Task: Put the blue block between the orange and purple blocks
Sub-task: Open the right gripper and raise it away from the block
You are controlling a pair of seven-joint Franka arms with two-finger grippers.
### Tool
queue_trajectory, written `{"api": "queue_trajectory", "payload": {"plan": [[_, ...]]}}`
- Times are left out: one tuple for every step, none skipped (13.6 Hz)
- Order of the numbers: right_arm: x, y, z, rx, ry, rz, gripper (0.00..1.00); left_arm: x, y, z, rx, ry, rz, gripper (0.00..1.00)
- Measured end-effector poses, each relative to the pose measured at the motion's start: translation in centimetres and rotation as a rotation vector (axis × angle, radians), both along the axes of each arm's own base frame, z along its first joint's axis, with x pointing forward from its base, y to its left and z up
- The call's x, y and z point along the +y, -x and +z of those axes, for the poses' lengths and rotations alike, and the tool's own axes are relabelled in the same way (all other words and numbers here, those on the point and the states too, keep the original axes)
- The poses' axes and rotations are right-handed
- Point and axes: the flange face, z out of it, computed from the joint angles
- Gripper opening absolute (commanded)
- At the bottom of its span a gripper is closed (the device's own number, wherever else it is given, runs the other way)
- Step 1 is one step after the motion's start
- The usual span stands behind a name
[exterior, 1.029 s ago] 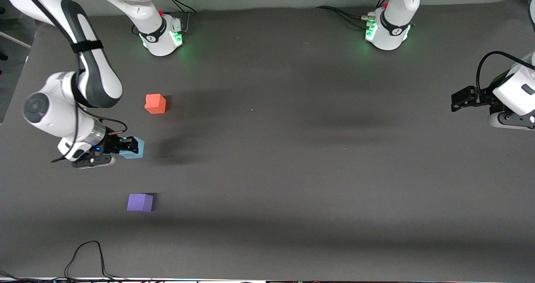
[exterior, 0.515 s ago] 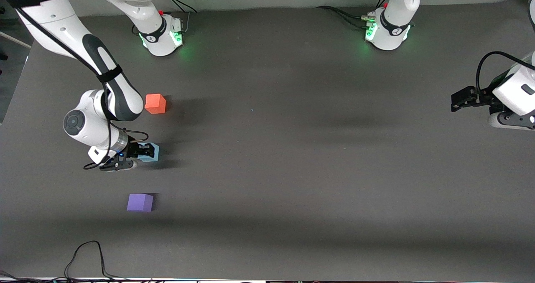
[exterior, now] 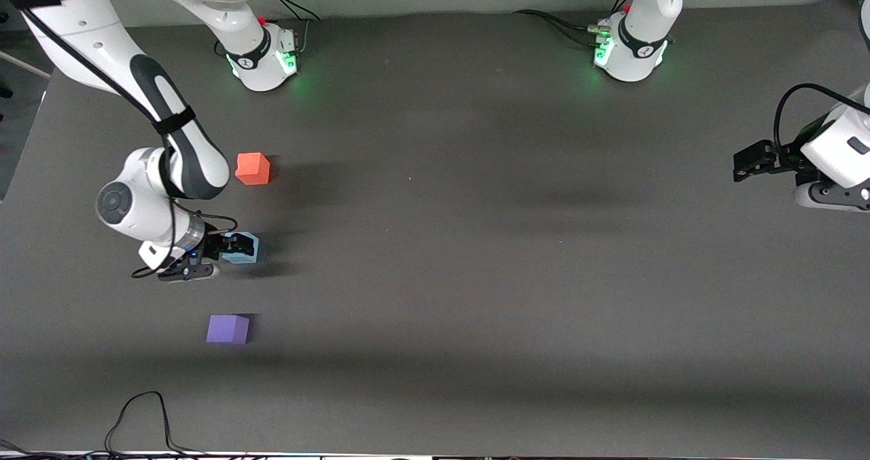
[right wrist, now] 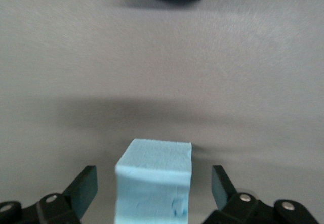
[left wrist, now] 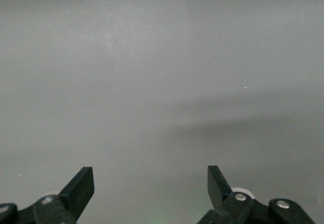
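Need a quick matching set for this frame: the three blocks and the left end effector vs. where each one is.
1. blue block
2. orange block
3. purple block
4. left end effector

A. nearest the front camera
B. between the open fingers of the right end effector
C. open, waiting at the left arm's end of the table
D. nearest the robots' bases

Pairs: 1-B, 2-D, 3-A, 4-C
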Motion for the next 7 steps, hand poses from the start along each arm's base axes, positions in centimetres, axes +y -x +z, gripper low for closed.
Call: {"api": "queue_trajectory", "payload": {"plan": [[0.0, -0.9, 3.2, 0.021, -0.001, 0.007, 1.00, 0.0, 0.0, 0.0, 0.000, 0.000, 0.000, 1.00], [0.1, -1.6, 6.9, 0.026, 0.000, 0.014, 1.00, 0.0, 0.0, 0.0, 0.000, 0.000, 0.000, 1.00], [0.2, -2.1, 10.8, 0.016, 0.003, 0.021, 1.00, 0.0, 0.0, 0.0, 0.000, 0.000, 0.000, 1.00], [0.4, -2.2, 14.3, -0.002, 0.007, 0.028, 1.00, 0.0, 0.0, 0.0, 0.000, 0.000, 0.000, 1.00], [0.6, -1.9, 17.1, -0.016, 0.011, 0.034, 1.00, 0.0, 0.0, 0.0, 0.001, 0.000, 0.000, 1.00], [1.0, -1.5, 19.5, -0.021, 0.014, 0.042, 1.00, 0.0, 0.0, 0.0, 0.001, 0.000, 0.000, 1.00], [1.3, -1.0, 21.9, -0.014, 0.016, 0.050, 1.00, 0.0, 0.0, 0.0, 0.001, 0.000, 0.000, 1.00]]}}
